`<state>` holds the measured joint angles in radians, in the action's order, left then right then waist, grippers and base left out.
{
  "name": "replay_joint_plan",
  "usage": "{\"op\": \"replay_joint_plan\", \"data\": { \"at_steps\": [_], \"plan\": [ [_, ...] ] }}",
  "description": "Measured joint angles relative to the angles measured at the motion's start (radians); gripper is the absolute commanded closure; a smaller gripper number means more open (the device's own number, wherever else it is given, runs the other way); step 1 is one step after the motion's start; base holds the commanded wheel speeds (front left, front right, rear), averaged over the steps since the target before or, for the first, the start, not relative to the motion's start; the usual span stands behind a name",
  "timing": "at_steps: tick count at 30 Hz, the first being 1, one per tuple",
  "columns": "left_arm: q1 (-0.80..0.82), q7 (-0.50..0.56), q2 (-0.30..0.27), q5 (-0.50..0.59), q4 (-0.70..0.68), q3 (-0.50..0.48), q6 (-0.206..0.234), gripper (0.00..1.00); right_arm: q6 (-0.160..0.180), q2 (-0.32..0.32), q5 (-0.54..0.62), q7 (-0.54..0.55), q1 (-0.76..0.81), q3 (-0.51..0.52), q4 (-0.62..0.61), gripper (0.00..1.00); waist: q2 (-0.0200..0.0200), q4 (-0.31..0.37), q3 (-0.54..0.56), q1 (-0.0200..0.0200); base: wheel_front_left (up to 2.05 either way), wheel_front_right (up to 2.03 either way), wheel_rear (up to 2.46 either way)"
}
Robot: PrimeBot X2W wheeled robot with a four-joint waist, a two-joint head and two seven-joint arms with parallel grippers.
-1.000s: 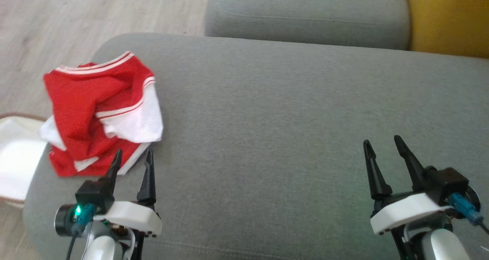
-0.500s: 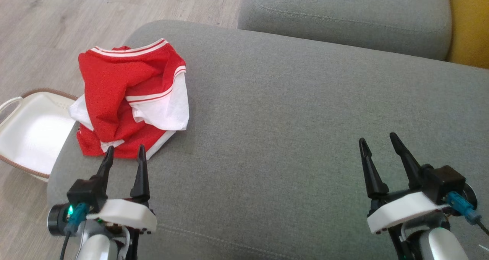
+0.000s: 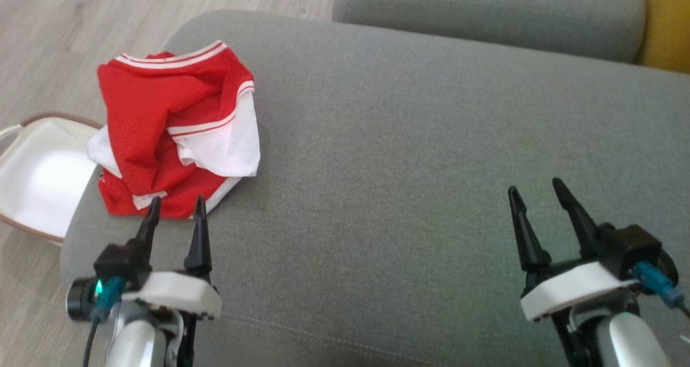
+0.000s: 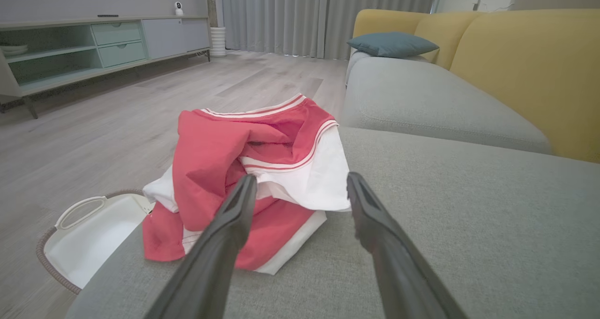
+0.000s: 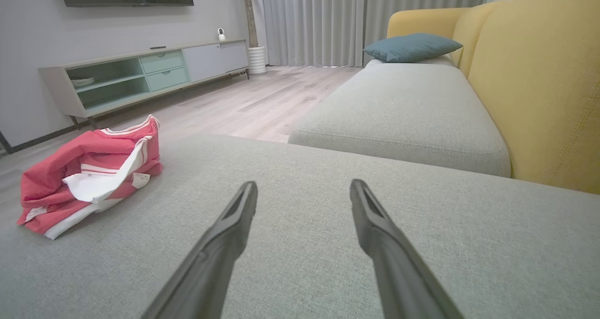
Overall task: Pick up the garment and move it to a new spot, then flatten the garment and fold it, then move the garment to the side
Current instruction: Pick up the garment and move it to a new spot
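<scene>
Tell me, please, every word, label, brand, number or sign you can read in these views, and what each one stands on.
No text can be read in any of the views.
White tag on the red and white garment: something may be printed on it, but it is too small and blurred to read in the right wrist view.
The visible folds of the garment show plain panels and stripes, with no lettering or number.

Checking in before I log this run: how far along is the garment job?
Done: nothing; the garment lies crumpled at the left corner of the grey cushion. In hand: the left gripper is open, its fingertips at the garment's near edge, seemingly lined up for the pickup; the right gripper is open over bare cushion. To do: picking up, moving, flattening, folding, setting aside.
</scene>
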<state>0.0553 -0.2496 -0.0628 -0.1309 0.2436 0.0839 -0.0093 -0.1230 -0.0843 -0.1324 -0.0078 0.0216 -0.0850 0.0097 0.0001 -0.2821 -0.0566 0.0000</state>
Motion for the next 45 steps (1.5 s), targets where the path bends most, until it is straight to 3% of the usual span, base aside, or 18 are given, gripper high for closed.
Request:
{"op": "replay_joint_plan", "data": {
  "at_steps": [7,13,21,28,29,30,31,38,45],
  "plan": [
    [0.184,0.011,0.005,0.005,0.067,0.022,-0.01,0.0,0.0,-0.038,-0.006,0.026,-0.073,0.0,-0.043,0.0,0.0,0.016,-0.096,0.0,0.0,0.0,0.0],
    [0.388,0.109,0.012,-0.013,0.189,0.033,-0.026,0.0,0.0,-0.067,-0.016,0.041,-0.125,-0.001,-0.069,0.0,0.0,0.044,-0.201,0.0,0.0,0.0,0.0],
    [0.609,0.261,-0.015,-0.031,0.463,0.03,-0.053,0.0,0.0,-0.089,-0.026,0.043,-0.184,-0.002,-0.072,0.0,-0.0001,0.105,-0.314,0.0,0.0,0.0,0.0],
    [0.736,0.354,-0.043,-0.049,0.682,0.011,-0.042,0.0,0.0,-0.091,-0.035,0.034,-0.197,-0.002,-0.061,0.0,-0.0001,0.147,-0.353,0.0,0.0,0.0,0.0],
    [0.755,0.364,-0.045,-0.052,0.703,0.005,-0.039,0.11,0.0,-0.091,-0.035,0.034,-0.197,-0.003,-0.061,0.0,0.0,0.15,-0.355,0.0,0.0,0.0,0.0],
    [0.771,0.367,-0.047,-0.056,0.72,0.003,-0.033,0.69,0.0,-0.091,-0.035,0.033,-0.197,-0.002,-0.06,0.0,0.0,0.153,-0.356,0.0,0.0,0.0,0.0],
    [0.783,0.364,-0.051,-0.056,0.733,0.003,-0.025,1.0,0.0,-0.091,-0.035,0.031,-0.197,-0.003,-0.058,0.0,-0.0001,0.154,-0.355,0.0,0.0,0.0,0.0],
    [0.783,0.188,-0.073,-0.046,0.745,0.006,-0.007,1.0,0.0,-0.088,-0.035,0.024,-0.195,0.003,-0.041,0.0,-0.0001,0.154,-0.317,0.0,0.0,0.0,0.0],
    [0.721,0.049,-0.102,-0.028,0.583,0.012,0.036,1.0,0.0,-0.066,-0.035,0.024,-0.16,0.029,-0.04,0.0,0.0,0.14,-0.244,0.0,0.0,0.0,0.0]
  ]
}}
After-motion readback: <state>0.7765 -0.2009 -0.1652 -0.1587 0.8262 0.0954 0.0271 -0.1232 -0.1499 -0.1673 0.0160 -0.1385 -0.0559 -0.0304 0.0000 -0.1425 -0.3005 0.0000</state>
